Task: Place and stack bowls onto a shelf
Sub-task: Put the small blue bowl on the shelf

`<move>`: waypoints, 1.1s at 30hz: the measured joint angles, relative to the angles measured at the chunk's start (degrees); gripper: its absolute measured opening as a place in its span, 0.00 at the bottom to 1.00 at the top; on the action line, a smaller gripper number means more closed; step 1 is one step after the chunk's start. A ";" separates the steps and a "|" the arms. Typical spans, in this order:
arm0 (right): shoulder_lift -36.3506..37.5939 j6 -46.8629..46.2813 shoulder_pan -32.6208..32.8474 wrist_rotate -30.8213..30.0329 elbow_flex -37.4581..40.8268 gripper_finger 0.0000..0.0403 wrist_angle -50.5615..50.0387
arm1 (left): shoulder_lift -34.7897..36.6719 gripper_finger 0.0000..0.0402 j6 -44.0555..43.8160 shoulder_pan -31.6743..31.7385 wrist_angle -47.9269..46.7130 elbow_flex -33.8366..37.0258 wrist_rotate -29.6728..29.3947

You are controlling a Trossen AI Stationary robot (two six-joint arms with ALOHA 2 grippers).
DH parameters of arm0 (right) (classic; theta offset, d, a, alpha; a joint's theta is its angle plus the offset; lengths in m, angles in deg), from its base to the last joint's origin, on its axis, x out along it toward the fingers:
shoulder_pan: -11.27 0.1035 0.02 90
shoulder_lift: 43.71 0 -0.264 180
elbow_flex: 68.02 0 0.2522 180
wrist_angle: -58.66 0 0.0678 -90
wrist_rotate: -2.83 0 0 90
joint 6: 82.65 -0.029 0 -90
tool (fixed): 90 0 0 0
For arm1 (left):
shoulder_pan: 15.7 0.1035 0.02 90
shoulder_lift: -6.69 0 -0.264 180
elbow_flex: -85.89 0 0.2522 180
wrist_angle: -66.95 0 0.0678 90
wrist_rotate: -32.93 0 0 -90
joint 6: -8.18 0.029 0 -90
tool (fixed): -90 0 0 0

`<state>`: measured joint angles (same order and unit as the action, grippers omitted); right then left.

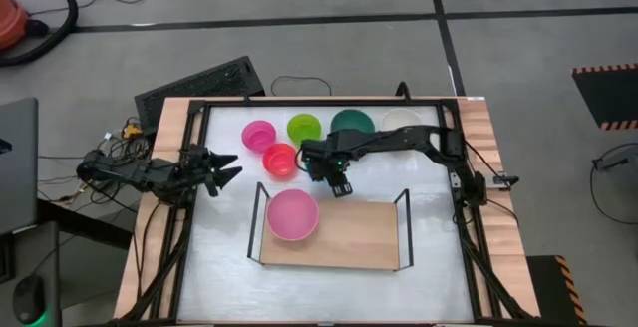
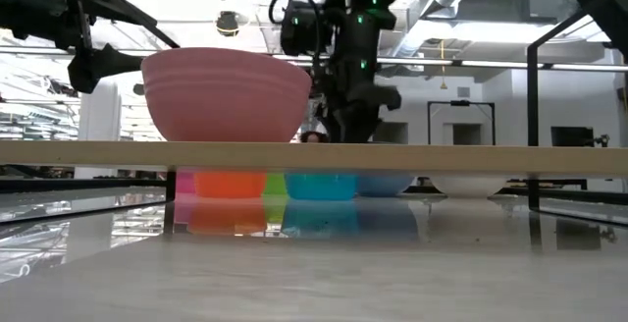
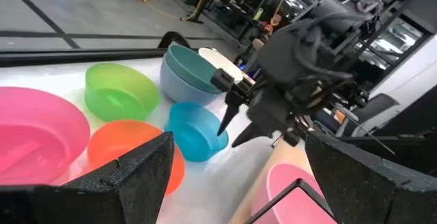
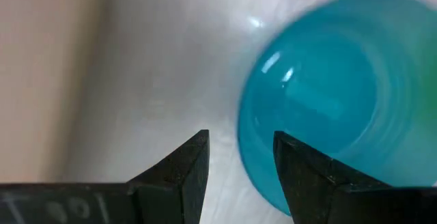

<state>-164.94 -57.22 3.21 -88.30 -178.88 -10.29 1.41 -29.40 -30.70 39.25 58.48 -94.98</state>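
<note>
Materials and surface finish, as seen

The bowls are of smooth plastic with a slight gloss: highlights are seen on the blue bowl (image 4: 328, 94), and faint ridges are shown on the wall of the large pink bowl (image 2: 226, 94). The green bowl (image 3: 119, 91) and orange bowl (image 3: 133, 152) look translucent. The shelf (image 1: 364, 235) is made of pale, matt wood with thin black wire frames. The white tabletop (image 1: 329, 287) is glossy enough that the bowls are mirrored in it, and it is edged with wood. The right gripper (image 4: 239, 162) fingers are of matt dark plastic.
</note>
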 joint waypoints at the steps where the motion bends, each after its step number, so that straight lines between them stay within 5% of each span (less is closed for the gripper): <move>1: -0.03 0.10 -0.18 -0.10 0.88 0.47 0.69 | 0.00 0.79 0.00 0.00 -0.01 0.00 0.00; 7: -0.04 1.22 -0.85 -1.19 4.02 0.38 3.88 | 0.00 0.79 0.00 0.00 0.00 0.00 -0.07; 13: 0.11 1.52 -0.51 -5.45 4.12 0.06 4.92 | 0.00 0.79 0.01 0.00 -0.13 0.02 -1.19; 24: 3.71 -8.77 4.73 -5.98 -7.34 0.06 -11.17 | 0.00 0.79 -0.17 0.00 -0.80 0.02 -1.80; 33: 13.75 -34.17 20.16 -4.83 -6.97 0.06 -21.89 | 0.00 0.79 -0.22 0.00 -0.78 0.02 -0.41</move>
<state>-151.19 -91.39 23.37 -93.13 -185.85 -32.19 1.41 -29.62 -30.70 38.47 58.50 -95.39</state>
